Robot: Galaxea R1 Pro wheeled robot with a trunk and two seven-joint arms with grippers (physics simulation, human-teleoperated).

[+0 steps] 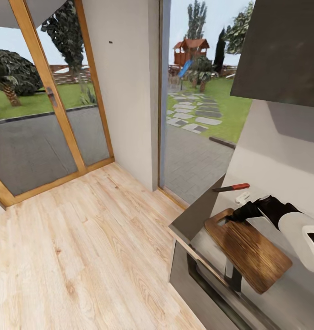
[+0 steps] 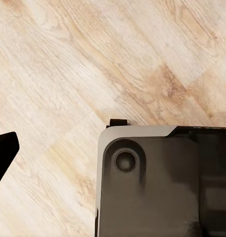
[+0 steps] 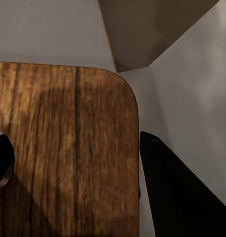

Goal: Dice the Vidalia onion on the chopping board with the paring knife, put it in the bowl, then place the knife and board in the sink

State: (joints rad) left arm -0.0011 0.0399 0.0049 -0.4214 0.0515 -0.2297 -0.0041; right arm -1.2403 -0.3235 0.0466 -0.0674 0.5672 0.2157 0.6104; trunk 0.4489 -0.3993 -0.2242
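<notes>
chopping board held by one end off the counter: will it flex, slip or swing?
Probably stiff: the chopping board looks like a flat wooden slab, with no sag visible. It may lever downward, since the right tool grips only the handle end, leaving most of the board cantilevered. The smooth grain could slip, and a swing might reach the nearby paring knife.

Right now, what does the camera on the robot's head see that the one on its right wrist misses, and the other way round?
Only the head view takes in the paring knife lying on the grey countertop, the pale wooden floor, the glass door and the garden outside, plus the right gripper from above at the board's end.

Only the right wrist view gives a close look at the wood grain and one dark finger beside the board's edge.

Both show the chopping board.
</notes>
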